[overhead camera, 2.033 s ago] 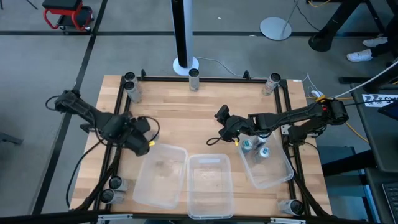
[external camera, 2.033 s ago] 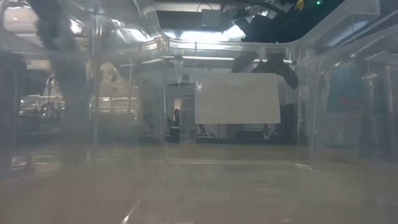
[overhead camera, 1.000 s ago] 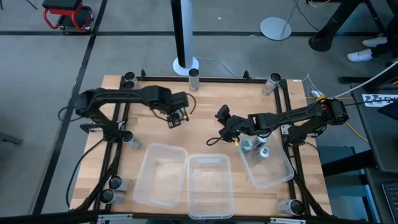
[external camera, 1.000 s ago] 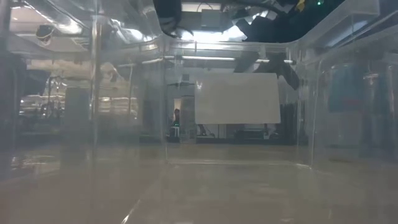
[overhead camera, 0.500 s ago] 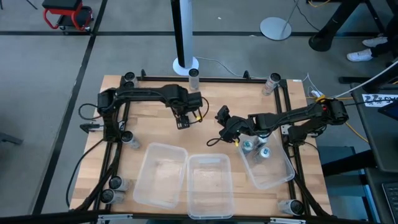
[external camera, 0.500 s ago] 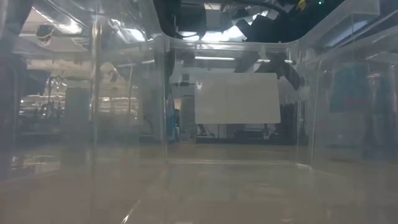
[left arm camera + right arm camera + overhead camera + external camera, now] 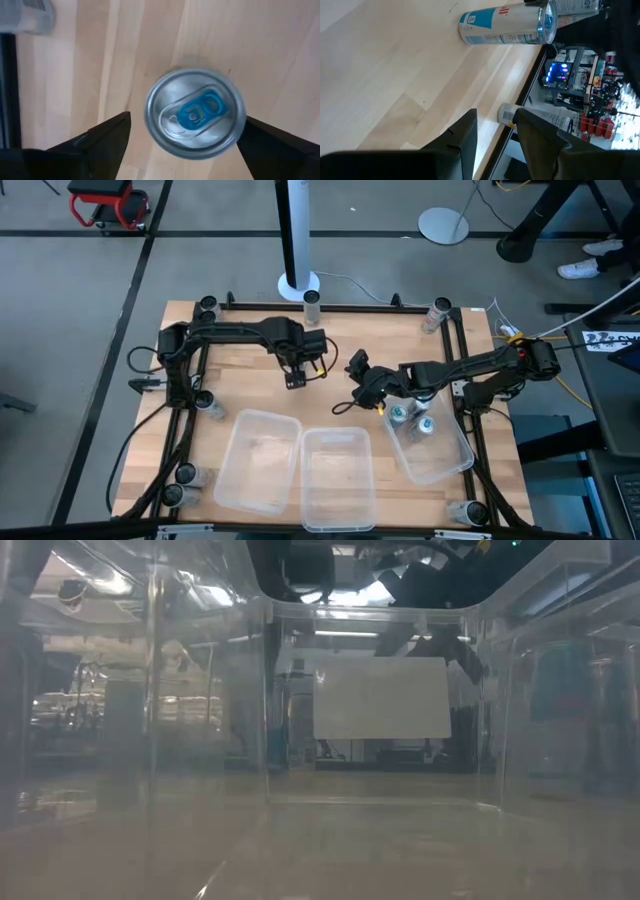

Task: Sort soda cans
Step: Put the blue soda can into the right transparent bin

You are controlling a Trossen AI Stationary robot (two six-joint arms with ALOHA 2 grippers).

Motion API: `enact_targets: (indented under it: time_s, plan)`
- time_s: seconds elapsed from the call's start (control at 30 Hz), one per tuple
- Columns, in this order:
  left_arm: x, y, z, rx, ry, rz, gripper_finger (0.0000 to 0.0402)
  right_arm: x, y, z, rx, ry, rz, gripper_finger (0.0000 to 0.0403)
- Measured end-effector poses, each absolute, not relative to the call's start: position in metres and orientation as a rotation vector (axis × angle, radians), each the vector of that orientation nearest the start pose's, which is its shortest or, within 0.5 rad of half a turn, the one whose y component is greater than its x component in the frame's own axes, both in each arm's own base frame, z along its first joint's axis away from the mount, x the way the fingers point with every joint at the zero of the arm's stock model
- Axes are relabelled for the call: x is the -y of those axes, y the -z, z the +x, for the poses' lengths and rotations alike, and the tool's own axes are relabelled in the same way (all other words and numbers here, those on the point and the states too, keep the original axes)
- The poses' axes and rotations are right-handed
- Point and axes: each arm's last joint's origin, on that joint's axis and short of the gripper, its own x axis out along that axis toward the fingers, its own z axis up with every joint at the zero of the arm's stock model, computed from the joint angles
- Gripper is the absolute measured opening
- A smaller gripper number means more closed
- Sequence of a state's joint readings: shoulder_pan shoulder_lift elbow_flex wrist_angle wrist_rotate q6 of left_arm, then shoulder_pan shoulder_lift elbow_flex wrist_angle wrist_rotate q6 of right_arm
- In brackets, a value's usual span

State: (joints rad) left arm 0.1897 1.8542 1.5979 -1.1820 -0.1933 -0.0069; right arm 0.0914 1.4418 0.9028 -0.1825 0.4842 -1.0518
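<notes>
A soda can [image 7: 195, 114] with a silver top and blue tab stands upright on the wood near the table's middle. My left gripper [image 7: 187, 132] points down over it, open, one finger on either side of it. In the high view my left gripper [image 7: 295, 377] hides the can. Just to its right, my right gripper [image 7: 358, 380] hangs over bare wood. Its fingers [image 7: 465, 145] stand a little apart with nothing between them. Three cans [image 7: 410, 415] lie in the right clear bin [image 7: 445, 460].
Two more clear bins, a left bin [image 7: 260, 460] and a middle bin [image 7: 338, 478], sit at the near edge. Single cans stand along the table's frame, a far one [image 7: 312, 300] and a left one [image 7: 205, 400]. A blue-white can [image 7: 505, 25] shows ahead of my right gripper.
My left gripper has swung from the left bin's far corner toward the table's middle, then a little farther right, and is still moving. In the low view a bluish upright shape now stands behind the bin walls where none showed a second ago.
</notes>
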Motion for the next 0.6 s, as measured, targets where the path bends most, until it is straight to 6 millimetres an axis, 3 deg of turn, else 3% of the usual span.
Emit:
enact_targets:
  time_s: [0.13,0.23,0.43,0.6]
  plan:
    - [-0.062,-0.274,0.347,-1.414,-0.286,0.032,0.0336,-0.014,-0.23,0.298,-0.826,-0.024,-1.192,0.0152]
    - [-0.049,-0.299,0.331,-1.333,-0.27,0.053,0.0337,-0.014,-0.234,0.301,-0.779,0.007,-1.184,0.0191]
    - [-0.025,-0.347,0.261,-1.08,-0.331,0.031,0.0334,-0.009,-0.253,0.31,-0.7,0.106,-1.145,0.0272]
    - [-0.009,-0.357,0.199,-0.818,-0.383,-0.009,0.0334,0.001,-0.272,0.324,-0.569,0.091,-1.086,0.0302]
